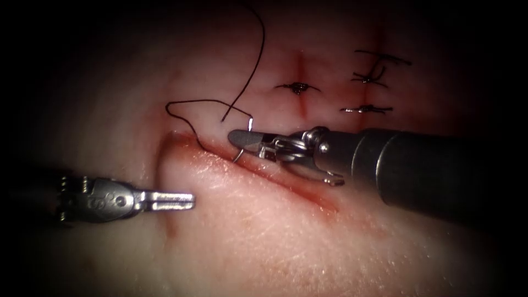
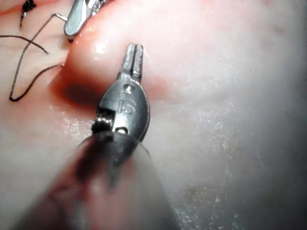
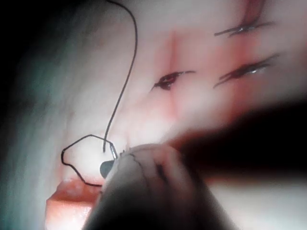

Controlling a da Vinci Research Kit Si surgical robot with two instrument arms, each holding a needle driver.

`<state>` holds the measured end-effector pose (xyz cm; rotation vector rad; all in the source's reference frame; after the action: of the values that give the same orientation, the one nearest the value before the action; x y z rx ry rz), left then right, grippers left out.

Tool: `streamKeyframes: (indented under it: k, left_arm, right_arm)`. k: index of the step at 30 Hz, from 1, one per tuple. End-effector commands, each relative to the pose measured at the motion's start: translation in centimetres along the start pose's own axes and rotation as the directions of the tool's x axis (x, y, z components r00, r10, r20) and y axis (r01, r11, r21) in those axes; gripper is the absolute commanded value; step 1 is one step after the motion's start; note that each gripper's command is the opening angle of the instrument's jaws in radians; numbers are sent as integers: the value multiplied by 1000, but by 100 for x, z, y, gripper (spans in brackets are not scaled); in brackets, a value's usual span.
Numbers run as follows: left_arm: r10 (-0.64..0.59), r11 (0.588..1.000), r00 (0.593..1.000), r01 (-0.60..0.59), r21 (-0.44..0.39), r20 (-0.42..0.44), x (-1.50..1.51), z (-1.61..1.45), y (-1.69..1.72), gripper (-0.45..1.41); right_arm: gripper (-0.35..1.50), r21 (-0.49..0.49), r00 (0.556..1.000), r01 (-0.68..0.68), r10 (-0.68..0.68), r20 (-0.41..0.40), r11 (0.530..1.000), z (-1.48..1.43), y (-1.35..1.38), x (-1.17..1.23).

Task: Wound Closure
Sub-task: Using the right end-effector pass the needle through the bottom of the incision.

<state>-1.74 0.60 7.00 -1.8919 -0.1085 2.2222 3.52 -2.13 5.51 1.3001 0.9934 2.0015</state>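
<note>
Pork-belly tissue (image 1: 264,242) lies nearest, pale, moist and faintly stippled, rising to a soft ridge along the near lip of the cut (image 1: 308,192), which runs from about ten o'clock toward four, rimmed with red fluid (image 1: 322,202). At eight o'clock my left tool (image 1: 184,201) rests low over that near flank, jaws pressed together on nothing, well apart from the needle. Just beyond, at the centre, my right tool (image 1: 242,140) reaches in from three o'clock and clamps the curved steel needle (image 1: 243,142) around mid-curve: one bright end stands above the jaws, the other hooks down at the cut's edge, and I cannot tell whether it has entered. I judge this the setting of a bite; the next move calls for a true tip angle and a firm grip. Black thread (image 1: 250,66) trails from the needle, loops over the far flank, then climbs toward twelve o'clock. Farthest, between twelve and two, sit four knotted stitches (image 1: 298,87) with short cut ends (image 1: 385,55).
</note>
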Motion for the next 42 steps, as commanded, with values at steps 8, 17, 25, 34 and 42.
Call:
streamKeyframes:
  k: [8, 17, 25, 34, 42]
  left_arm:
    - [-5, 1000, 1000, 5, -23, -11, -25, 17, -1, -45]
    - [-4, 997, 999, 0, -73, -51, -52, 31, -6, -45]
    - [-6, 969, 989, -32, -245, -151, -79, 77, 1, -45]
    - [-9, 971, 990, -25, -238, -143, -96, 124, 9, -45]
    - [-7, 974, 991, -23, -224, -131, -89, 121, 18, -45]
  right_arm:
    - [-35, 6, 1000, 6, -6, 17, 1000, 20, 0, -8]
    - [-35, 16, 1000, -6, 6, 27, 1000, 33, 2, -14]
    - [-35, 25, 1000, -11, 10, 28, 1000, 31, -2, -12]
    - [-35, 25, 1000, -7, 7, 27, 1000, 34, 0, -15]
    - [-35, 22, 999, 7, -8, 39, 1000, 61, 8, -25]
